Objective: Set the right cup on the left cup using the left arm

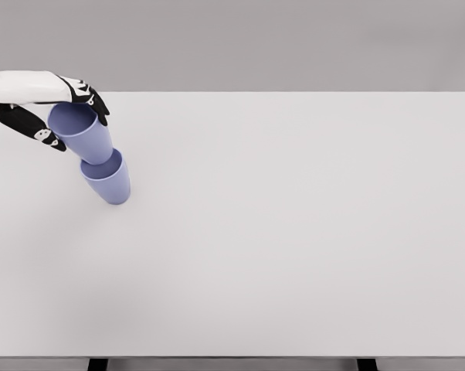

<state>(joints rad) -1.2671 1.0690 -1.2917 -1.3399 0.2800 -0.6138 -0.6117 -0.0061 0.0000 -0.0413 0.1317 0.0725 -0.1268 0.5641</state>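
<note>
**Left arm reaching in, hand curled**

The left arm [20,86] comes in level from the left edge (white sleeve, black-and-white fingers). The left hand [59,116] has its fingers [93,100] and thumb curled in a grasp. No right arm shows.

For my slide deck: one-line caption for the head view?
Left hand lowers one blue cup into second blue cup on white table.

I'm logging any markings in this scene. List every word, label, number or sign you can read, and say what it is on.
None can be read. The upper cup held by the left hand is plain blue, the lower cup is plain blue too, and the table is bare white. The hand's black-and-white patches are only shapes, not letters.
</note>
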